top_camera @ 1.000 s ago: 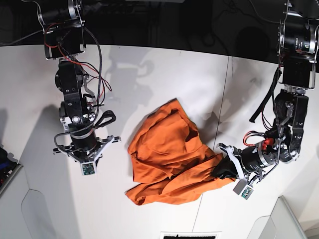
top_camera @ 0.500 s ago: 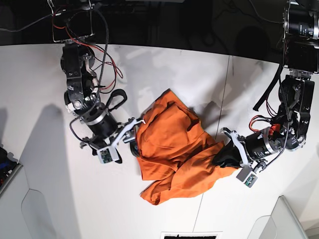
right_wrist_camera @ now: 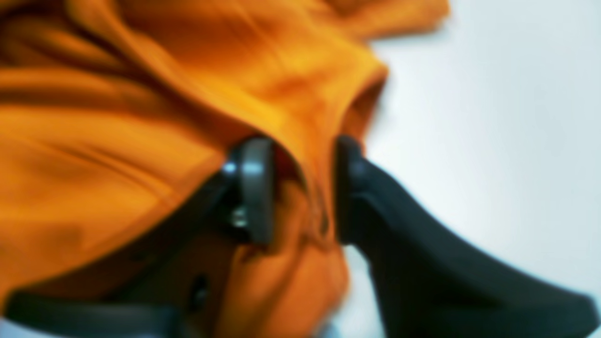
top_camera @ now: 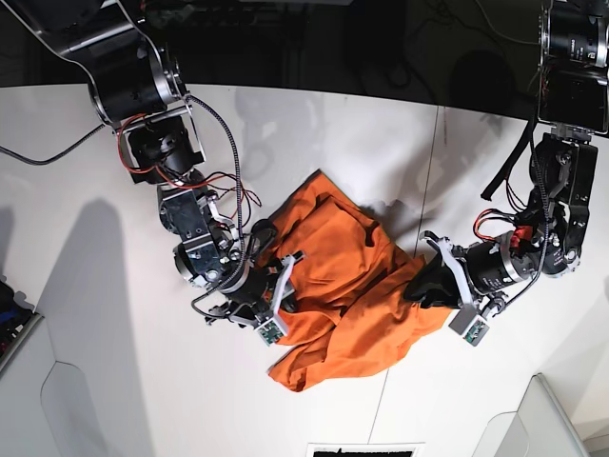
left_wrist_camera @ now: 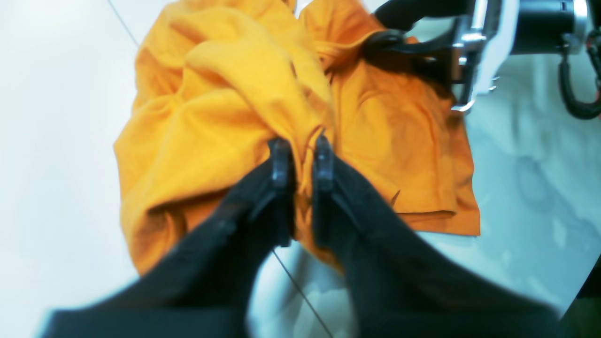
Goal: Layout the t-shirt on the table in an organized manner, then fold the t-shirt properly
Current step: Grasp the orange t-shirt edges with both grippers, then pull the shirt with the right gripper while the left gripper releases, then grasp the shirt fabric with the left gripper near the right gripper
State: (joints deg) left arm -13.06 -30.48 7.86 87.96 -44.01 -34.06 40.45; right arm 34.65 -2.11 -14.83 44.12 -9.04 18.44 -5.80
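Note:
The orange t-shirt (top_camera: 343, 276) lies crumpled on the white table (top_camera: 95, 333), near its middle. My left gripper (top_camera: 421, 288) is at the shirt's right edge and is shut on a ridge of orange cloth, seen close up in the left wrist view (left_wrist_camera: 298, 162). My right gripper (top_camera: 284, 288) is at the shirt's left edge. In the blurred right wrist view its fingers (right_wrist_camera: 256, 188) stand close on either side of a fold of the shirt (right_wrist_camera: 141, 94). The neck tag is hidden.
A thin dark seam (top_camera: 433, 171) runs down the table right of the shirt. Grey bins sit at the front left (top_camera: 19, 333) and front right (top_camera: 542, 419) corners. A dark vent-like object (top_camera: 362, 449) lies at the front edge.
My right arm swung in from the left and reached the shirt's left edge, closing around a fold. The shirt bunched up and shifted right. My left gripper kept its hold.

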